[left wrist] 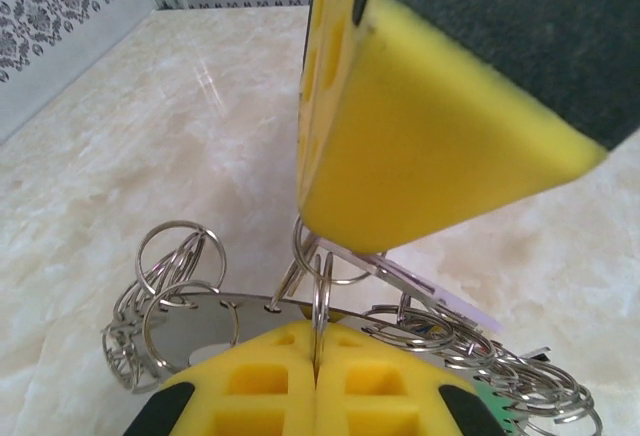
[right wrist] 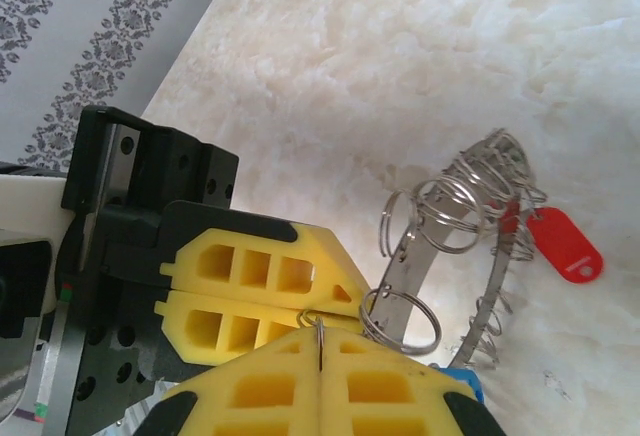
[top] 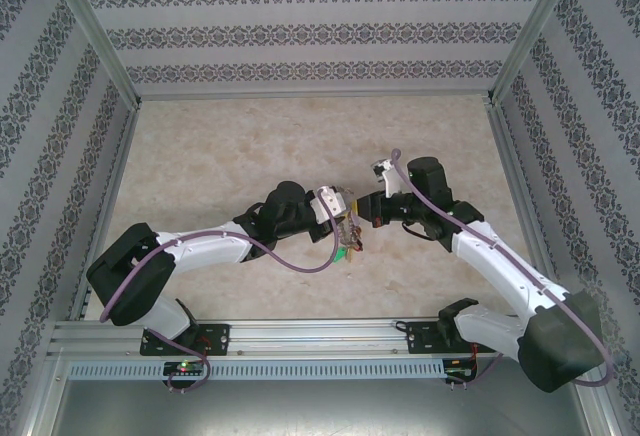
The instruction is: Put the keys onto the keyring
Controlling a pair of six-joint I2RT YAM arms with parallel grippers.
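The keyring [left wrist: 205, 318] is a flat grey plate fringed with small wire loops, held up off the table between both grippers; it also hangs there as a keyring [right wrist: 425, 251]. My left gripper [left wrist: 318, 344] is shut on one upright loop [left wrist: 321, 291] at the rim. My right gripper [right wrist: 320, 328] is shut on a thin metal piece beside the left fingers [right wrist: 250, 286]. From under the right finger [left wrist: 420, 146] a lilac key [left wrist: 455, 306] sticks out. A red key [right wrist: 566, 246], a blue key [right wrist: 458, 374] and a green key [left wrist: 492, 396] hang from the ring. Overhead, left gripper [top: 338, 214] and right gripper [top: 368, 210] meet above the keys [top: 348, 244].
The marble-patterned table [top: 220, 146] lies open behind and to both sides of the grippers. Patterned walls [top: 300, 26] and metal posts enclose it. The left arm's purple cable [top: 290, 261] loops near the front rail.
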